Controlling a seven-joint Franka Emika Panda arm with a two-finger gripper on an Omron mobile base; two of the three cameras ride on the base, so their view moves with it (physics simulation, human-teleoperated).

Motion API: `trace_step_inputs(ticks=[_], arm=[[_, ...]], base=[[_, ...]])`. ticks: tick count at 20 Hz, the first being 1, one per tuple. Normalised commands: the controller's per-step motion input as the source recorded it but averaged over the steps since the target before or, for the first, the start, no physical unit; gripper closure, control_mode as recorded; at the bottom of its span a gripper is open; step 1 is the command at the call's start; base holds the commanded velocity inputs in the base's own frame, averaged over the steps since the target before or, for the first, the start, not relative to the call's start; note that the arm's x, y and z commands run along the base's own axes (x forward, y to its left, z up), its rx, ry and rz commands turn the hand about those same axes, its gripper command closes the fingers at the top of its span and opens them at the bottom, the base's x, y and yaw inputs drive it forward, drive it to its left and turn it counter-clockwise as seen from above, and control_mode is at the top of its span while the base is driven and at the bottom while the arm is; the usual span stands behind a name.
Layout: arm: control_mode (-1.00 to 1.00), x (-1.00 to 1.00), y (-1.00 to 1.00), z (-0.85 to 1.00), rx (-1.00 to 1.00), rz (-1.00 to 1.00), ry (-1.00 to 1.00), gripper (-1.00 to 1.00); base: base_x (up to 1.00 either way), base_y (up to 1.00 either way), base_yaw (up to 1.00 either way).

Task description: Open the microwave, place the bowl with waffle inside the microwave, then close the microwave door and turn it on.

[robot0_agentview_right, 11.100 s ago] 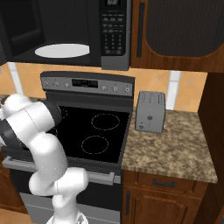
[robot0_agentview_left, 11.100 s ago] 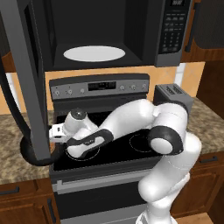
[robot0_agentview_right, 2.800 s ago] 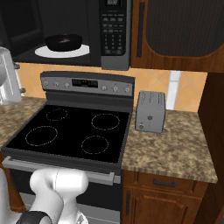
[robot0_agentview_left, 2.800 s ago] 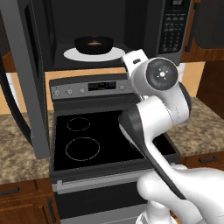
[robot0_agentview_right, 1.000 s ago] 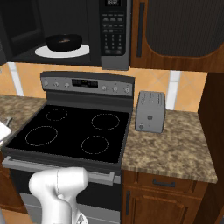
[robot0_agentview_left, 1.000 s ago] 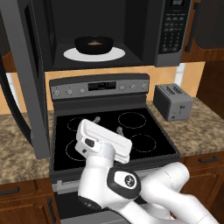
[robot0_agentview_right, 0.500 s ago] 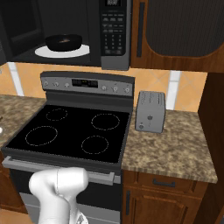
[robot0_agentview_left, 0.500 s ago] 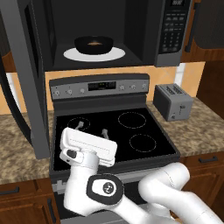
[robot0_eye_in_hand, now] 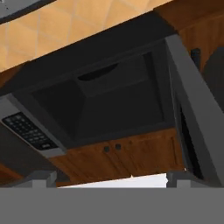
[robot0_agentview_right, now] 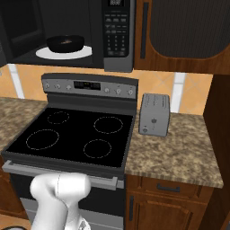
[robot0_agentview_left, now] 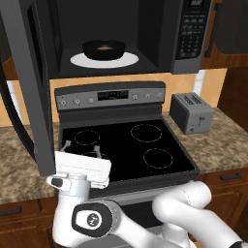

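One bowl point(robot0_agentview_left: 103, 49) (waffle point(robot0_agentview_left: 103, 47) inside) in microwave point(robot0_agentview_left: 121, 34)

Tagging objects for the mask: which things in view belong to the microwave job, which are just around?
Job: dark-grey microwave; its open grey-framed door; shallow black bowl; golden-brown waffle inside it; robot hand.
Around: black-topped stove; silver toaster; speckled granite counter.
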Motion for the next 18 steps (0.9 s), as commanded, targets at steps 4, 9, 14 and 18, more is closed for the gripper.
trace_step_inputs(ticks=[4, 9, 14, 18], arm=[[-1.00, -0.13, 0.54, 0.00, -0.02, 0.00, -0.19, -1.00], [-1.00, -0.09, 0.55, 0.00, -0.02, 0.00, -0.19, -1.00], [-1.00, -0.02, 0.52, 0.00, -0.01, 0.00, -0.18, -1.00], [-1.00, 0.00, 0.47, 0.00, -0.01, -0.01, -0.15, -1.00]], base=[[0.00, 0.00, 0.00], [0.00, 0.00, 0.00], [0.00, 0.00, 0.00], [0.00, 0.00, 0.00]])
